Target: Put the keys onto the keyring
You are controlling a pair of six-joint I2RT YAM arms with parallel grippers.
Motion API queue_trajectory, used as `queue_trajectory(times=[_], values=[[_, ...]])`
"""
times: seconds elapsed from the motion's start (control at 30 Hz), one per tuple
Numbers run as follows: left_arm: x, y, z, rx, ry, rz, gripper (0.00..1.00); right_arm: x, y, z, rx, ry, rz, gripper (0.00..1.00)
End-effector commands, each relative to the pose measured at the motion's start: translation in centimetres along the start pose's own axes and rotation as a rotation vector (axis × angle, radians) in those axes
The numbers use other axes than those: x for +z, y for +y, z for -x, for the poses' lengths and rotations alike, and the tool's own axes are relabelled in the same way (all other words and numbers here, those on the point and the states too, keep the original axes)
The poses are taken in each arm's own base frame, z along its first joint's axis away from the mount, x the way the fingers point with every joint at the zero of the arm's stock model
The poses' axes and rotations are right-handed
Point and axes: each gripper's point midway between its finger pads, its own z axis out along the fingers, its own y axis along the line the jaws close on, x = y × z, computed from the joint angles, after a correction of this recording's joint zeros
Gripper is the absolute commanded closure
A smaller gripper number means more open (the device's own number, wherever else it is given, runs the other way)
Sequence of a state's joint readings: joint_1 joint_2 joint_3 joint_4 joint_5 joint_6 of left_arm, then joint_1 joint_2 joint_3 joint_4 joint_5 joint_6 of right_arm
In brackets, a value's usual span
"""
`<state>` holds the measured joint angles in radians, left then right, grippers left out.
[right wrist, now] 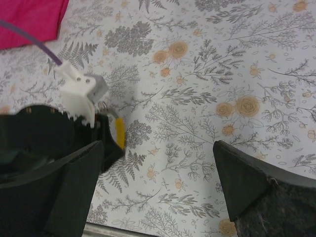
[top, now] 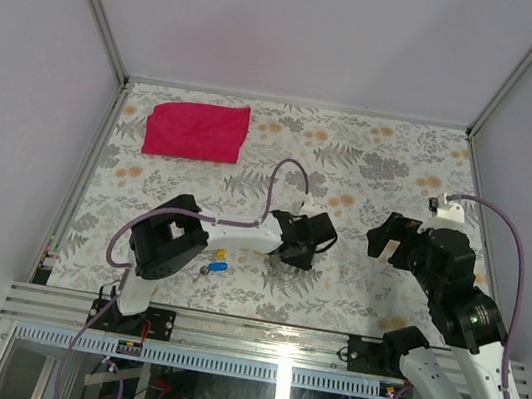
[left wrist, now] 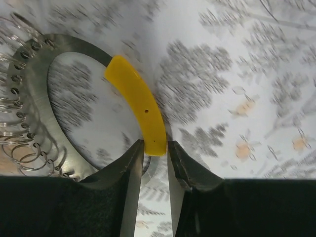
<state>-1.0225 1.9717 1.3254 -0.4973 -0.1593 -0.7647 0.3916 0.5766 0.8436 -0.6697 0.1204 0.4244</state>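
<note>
left gripper point(left wrist: 154, 148) clamped on the yellow sleeve of the keyring point(left wrist: 138, 98), keys point(top: 219, 267) lying loose at its 8 o'clock, seemingly one blue and one yellow, right gripper point(right wrist: 158, 144) at its 3 o'clock, jaws spread wide

A tabletop point(top: 403, 166) covered in a grey-leaf and orange-flower print fills the middle; plain pale walls point(top: 314, 25) enclose it at 9, 12 and 3 o'clock; a ribbed metal rail point(top: 255, 332) edges 6 o'clock.
</note>
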Motion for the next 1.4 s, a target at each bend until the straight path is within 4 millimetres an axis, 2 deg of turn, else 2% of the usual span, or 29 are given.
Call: queue_trajectory(times=[0.0,0.13,0.27,0.4,0.57,0.73,0.9,1.07,1.13,1.37], values=[[-2.6,-2.5,0.5,-0.033,-0.063,-0.068,0.69,-0.9,-1.2,1.9,0.070,-0.089,-0.081,0.00],[-5.8,-3.0,2.9,-0.013,-0.164,-0.108,0.56,-0.5,-1.0,1.2,0.093,-0.067,-0.071,0.02],[-9.0,-2.3,4.5,0.013,-0.254,-0.123,0.47,0.1,-0.9,0.5,0.094,-0.050,-0.063,0.04],[-11.0,-0.4,4.9,0.026,-0.295,-0.119,0.45,0.5,0.6,-0.4,0.018,0.042,0.018,0.04],[-12.8,3.1,4.6,0.004,-0.307,-0.139,0.42,1.5,2.6,-1.7,-0.009,0.155,0.113,0.06],[-14.4,6.6,4.9,-0.013,-0.301,-0.145,0.41,4.0,4.1,-3.9,-0.015,0.310,0.175,0.17],[-16.4,9.8,5.9,0.055,-0.333,-0.056,0.41,7.5,5.6,-5.2,0.045,0.369,0.201,0.31],[-17.0,10.9,6.2,0.112,-0.370,-0.018,0.41,11.1,8.1,-6.1,0.086,0.383,0.225,0.39],[-16.9,11.0,6.0,0.115,-0.377,-0.025,0.37,12.3,8.8,-6.6,0.099,0.387,0.223,0.40],[-17.1,11.6,5.5,0.110,-0.440,-0.054,0.30,16.1,10.3,-8.5,0.148,0.424,0.216,0.46]])
